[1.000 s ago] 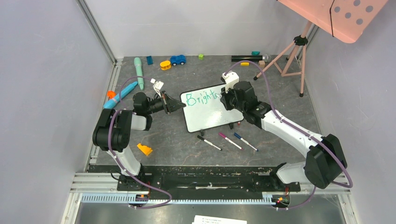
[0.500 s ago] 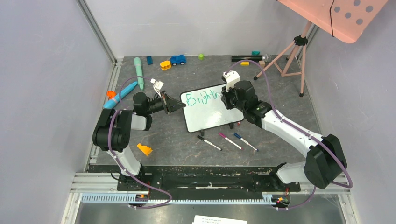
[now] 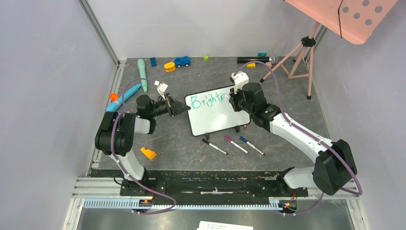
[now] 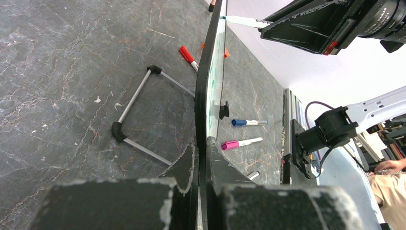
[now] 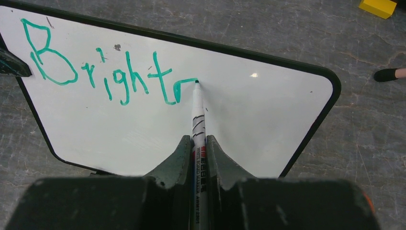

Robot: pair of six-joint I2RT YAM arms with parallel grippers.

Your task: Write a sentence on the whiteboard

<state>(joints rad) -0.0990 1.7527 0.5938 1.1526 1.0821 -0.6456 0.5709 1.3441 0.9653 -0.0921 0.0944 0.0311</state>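
The whiteboard stands propped at mid-table. My left gripper is shut on its left edge; in the left wrist view that black frame runs edge-on between the fingers. My right gripper is shut on a white marker whose tip touches the board. The sentence reads "Bright" in teal-green on the top line, with a fresh arch-shaped stroke ending at the marker tip. From above, the right gripper hangs over the board's upper right part, hiding the marker.
A black marker, a pink one and a blue one lie in front of the board. An orange wedge lies near the left arm. Toys line the back edge. A tripod with a pink dotted panel stands back right.
My right gripper has shifted slightly right along the top line, drawing a new stroke after the "t". The left gripper and the board have not moved.
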